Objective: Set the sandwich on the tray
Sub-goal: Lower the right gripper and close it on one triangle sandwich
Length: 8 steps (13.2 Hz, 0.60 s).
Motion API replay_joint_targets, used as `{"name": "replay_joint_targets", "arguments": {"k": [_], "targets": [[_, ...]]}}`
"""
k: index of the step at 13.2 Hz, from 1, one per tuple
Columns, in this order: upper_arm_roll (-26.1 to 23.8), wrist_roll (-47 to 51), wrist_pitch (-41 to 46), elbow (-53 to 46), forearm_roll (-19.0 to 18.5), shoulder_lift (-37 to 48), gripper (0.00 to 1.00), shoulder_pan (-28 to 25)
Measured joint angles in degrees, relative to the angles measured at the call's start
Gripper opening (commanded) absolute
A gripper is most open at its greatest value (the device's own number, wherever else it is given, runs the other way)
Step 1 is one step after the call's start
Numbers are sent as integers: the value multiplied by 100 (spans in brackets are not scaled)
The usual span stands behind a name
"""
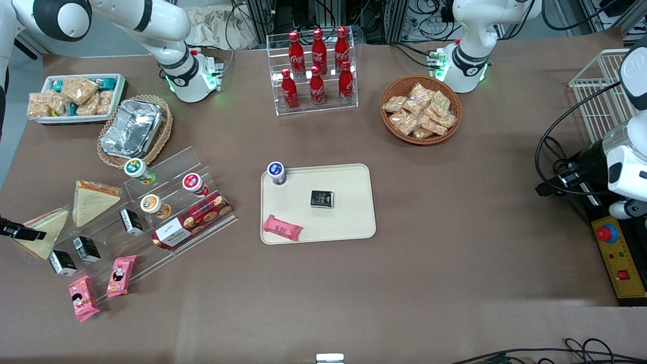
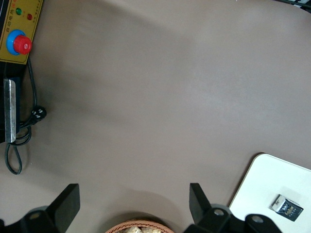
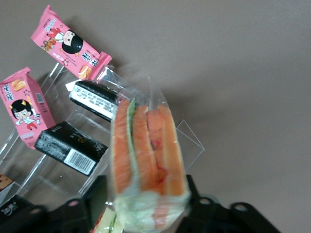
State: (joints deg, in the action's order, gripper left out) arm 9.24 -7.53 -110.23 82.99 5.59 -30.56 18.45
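Observation:
The sandwich (image 1: 44, 233), a clear-wrapped wedge, lies toward the working arm's end of the table. In the right wrist view its orange and green filling edge (image 3: 146, 145) faces the camera. My right gripper (image 1: 22, 231) reaches in from the table's edge over it. In the wrist view the gripper (image 3: 146, 196) has one finger on each side of the wedge, still open above it. A second near-identical wedge (image 1: 92, 200) lies beside it, farther from the front camera. The cream tray (image 1: 354, 222) sits mid-table, well apart; a corner also shows in the left wrist view (image 2: 272, 179).
The tray holds a cup (image 1: 276, 173), a black packet (image 1: 322, 198) and a pink packet (image 1: 282, 228). A clear stepped stand (image 1: 167, 202) with cups, black boxes (image 3: 70, 147) and pink packets (image 3: 26, 104) stands beside the sandwich. A foil container (image 1: 132, 127) lies farther back.

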Motion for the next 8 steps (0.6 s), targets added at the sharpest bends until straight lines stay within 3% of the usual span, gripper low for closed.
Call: {"name": "replay_joint_targets", "arguments": {"k": [2,8], "targets": [[0,0,-7,-30,0,15,15,1],[-70,-209,562,-198,0,901,17,-230]]}}
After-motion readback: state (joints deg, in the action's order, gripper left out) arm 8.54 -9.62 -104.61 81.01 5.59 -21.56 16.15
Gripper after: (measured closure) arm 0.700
